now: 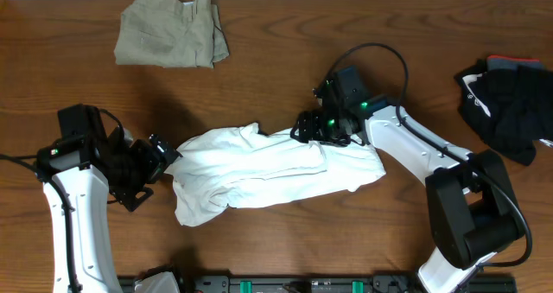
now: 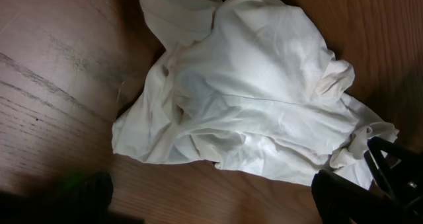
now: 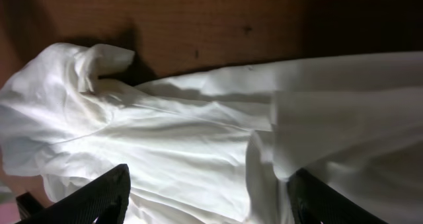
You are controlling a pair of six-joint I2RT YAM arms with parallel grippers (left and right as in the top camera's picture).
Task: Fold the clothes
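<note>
A crumpled white T-shirt [image 1: 268, 172] lies in a long heap in the middle of the table. My left gripper [image 1: 160, 159] is open just off the shirt's left end. In the left wrist view its fingers [image 2: 86, 194] show bare wood between them, with the shirt [image 2: 258, 92] just ahead. My right gripper [image 1: 315, 127] hangs over the shirt's upper edge. Its jaws stand wide apart in the right wrist view, fingers [image 3: 99, 197] straddling the white cloth [image 3: 198, 131] with a fold lying against the right finger. Nothing is pinched.
Khaki-beige trousers [image 1: 171, 29] lie bunched at the back left. A black bundle [image 1: 510, 107] sits at the right edge. The wooden table [image 1: 285, 250] shows bare in front of the shirt.
</note>
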